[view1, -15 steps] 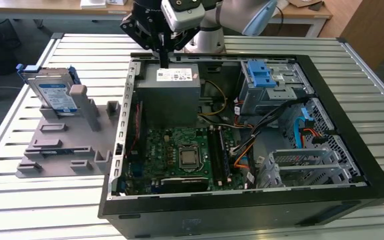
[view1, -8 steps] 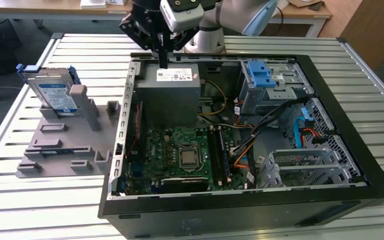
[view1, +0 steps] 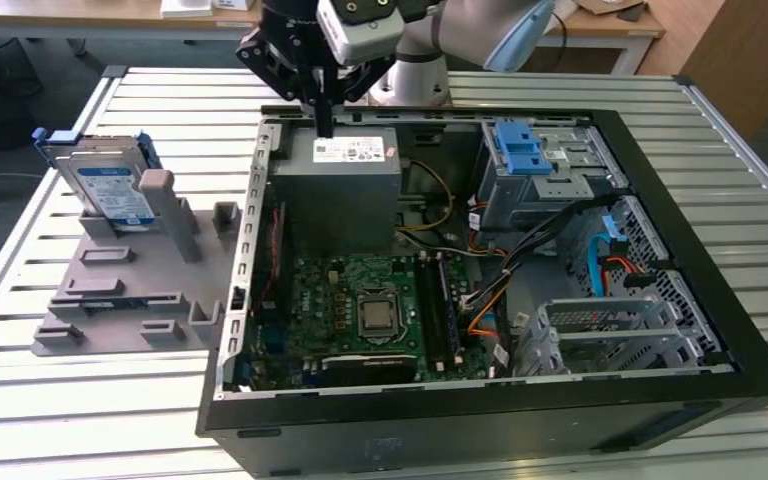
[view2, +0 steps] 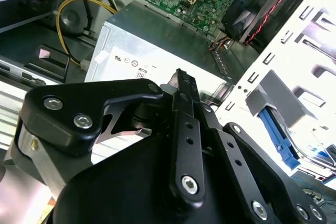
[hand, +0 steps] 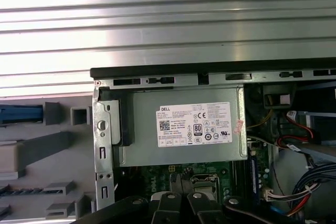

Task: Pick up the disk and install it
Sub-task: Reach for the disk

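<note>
The disk (view1: 104, 185) stands on edge in a grey holder (view1: 131, 290) on the exterior view's left. It is a silver drive with a blue-and-white label in a blue carrier frame. In the first wrist view a blue edge of the disk (hand: 21, 114) shows beside the holder. My gripper (view1: 320, 118) hangs over the back wall of the open computer case (view1: 491, 400), just above the grey power supply box (view1: 344, 185), well to the right of the disk. Its black fingers (view2: 181, 85) are pressed together with nothing between them.
Inside the case lie the green motherboard (view1: 371, 310), a grey drive cage with blue latch (view1: 531, 160) at the far right corner, loose cables (view1: 544, 250) and a second metal cage (view1: 611, 330). The slatted metal table (view1: 91, 390) surrounds the case.
</note>
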Available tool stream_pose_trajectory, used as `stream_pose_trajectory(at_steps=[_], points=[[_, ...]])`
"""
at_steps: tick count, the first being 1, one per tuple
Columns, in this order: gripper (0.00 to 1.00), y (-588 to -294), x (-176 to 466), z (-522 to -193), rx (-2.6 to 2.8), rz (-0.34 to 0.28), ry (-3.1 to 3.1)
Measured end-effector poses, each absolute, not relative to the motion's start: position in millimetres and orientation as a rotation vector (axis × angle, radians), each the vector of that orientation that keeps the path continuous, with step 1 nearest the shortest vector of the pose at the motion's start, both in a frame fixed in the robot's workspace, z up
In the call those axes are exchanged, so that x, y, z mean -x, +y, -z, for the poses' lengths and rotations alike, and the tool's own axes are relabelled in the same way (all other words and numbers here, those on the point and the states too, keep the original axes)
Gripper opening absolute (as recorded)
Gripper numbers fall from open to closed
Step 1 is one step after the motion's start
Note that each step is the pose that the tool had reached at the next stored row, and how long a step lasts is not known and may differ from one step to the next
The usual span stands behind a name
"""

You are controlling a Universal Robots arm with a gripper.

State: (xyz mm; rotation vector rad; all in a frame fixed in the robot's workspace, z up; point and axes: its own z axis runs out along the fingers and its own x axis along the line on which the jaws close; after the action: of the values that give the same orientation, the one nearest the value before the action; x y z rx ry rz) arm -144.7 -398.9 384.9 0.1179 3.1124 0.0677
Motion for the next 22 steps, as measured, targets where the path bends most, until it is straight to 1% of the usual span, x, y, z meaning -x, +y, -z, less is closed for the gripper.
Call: stream_pose_trajectory(at_steps=[22], points=[[0.11,-399,159,-383,-0.118,-0.068,3.112]])
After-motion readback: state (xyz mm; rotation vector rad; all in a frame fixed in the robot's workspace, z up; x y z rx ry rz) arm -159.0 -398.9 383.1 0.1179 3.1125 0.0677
